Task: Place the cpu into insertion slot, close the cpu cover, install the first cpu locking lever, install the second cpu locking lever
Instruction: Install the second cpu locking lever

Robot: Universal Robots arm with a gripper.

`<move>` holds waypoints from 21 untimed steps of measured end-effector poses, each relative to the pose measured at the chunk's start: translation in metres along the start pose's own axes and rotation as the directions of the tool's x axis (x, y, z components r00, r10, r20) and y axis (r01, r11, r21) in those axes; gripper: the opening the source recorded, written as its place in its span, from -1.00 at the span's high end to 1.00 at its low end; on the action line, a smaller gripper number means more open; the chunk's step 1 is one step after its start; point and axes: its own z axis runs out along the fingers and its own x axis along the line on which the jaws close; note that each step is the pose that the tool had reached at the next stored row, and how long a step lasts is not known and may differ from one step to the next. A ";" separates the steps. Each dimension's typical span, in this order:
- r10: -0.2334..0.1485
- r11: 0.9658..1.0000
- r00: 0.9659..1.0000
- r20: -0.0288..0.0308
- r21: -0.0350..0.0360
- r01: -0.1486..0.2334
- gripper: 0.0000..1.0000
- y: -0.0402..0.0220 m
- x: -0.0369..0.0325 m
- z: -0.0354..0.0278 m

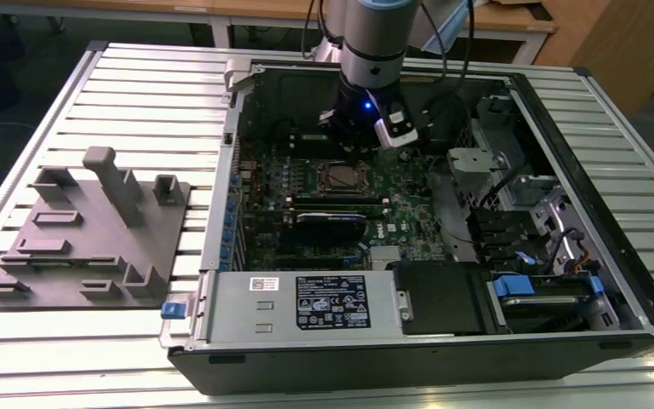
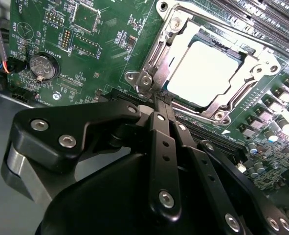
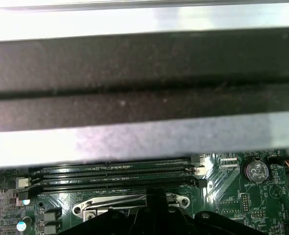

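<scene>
The cpu (image 2: 208,68) lies flat in the insertion slot (image 1: 342,176), its pale face showing through the cut-out. The silver cpu cover (image 2: 261,56) is down around it. One silver locking lever (image 2: 156,54) runs along the socket's side. In the second wrist view my black gripper (image 2: 160,102) is shut, its fingertips pressed together at the socket's corner beside the lever's end; whether they touch it I cannot tell. In the exterior view the gripper (image 1: 353,152) hangs just behind the slot, inside the open computer case. The first wrist view catches the cover's edge (image 3: 134,205) and the gripper (image 3: 156,196).
Long black memory slots (image 3: 115,174) lie beside the socket. A coin battery (image 2: 40,66) sits on the green board. The case walls (image 1: 577,170) and drive bays hem in the arm. A grey fixture (image 1: 88,230) stands on the table at the exterior view's left.
</scene>
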 end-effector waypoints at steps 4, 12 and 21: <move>0.000 1.000 1.000 0.000 0.000 0.000 0.79 -0.0023 -0.0002 -0.0003; 0.000 1.000 1.000 0.000 0.000 0.000 0.79 -0.0040 -0.0004 -0.0029; 0.000 1.000 1.000 0.000 0.002 0.000 0.79 -0.0032 -0.0006 -0.0096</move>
